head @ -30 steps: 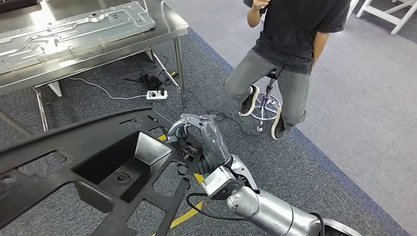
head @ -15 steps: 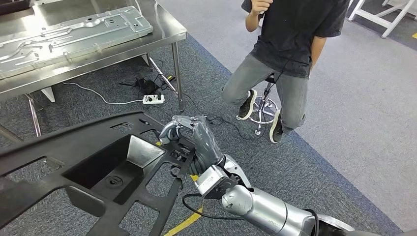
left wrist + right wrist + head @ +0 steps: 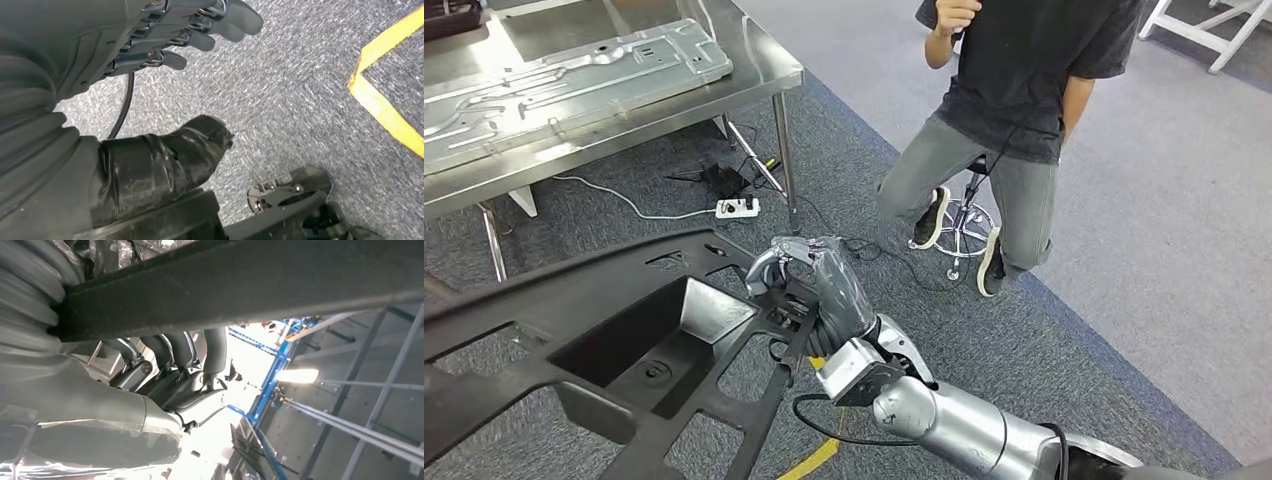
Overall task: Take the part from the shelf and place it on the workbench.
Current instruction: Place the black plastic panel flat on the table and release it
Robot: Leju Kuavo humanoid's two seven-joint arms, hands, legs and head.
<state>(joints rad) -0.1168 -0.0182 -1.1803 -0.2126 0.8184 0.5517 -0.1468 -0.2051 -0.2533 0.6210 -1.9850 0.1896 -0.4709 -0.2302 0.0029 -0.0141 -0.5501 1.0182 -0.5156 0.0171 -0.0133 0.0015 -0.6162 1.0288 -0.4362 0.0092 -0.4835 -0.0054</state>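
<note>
The part [image 3: 604, 300] is a large black plastic panel with cut-outs and a deep recess, held low over the carpet in the head view. My right hand [image 3: 824, 285] grips its right edge, fingers curled over the rim. In the right wrist view the fingers [image 3: 175, 360] wrap under a black bar of the part [image 3: 240, 285]. The steel workbench [image 3: 754, 85] stands at the far left, apart from the part. My left hand [image 3: 150, 45] hangs over the carpet with fingers spread and nothing in it.
A stamped metal sheet [image 3: 564, 70] lies on the workbench. A person [image 3: 1014, 90] sits on a wheeled stool [image 3: 969, 220] to the right of the bench. A power strip [image 3: 737, 207] and cables lie under the bench corner. Yellow floor tape [image 3: 809, 458] runs below the part.
The whole view has shifted a little, so the camera moved. My right hand keeps its grip on the part, and the person has kept a hand at about the same height.
</note>
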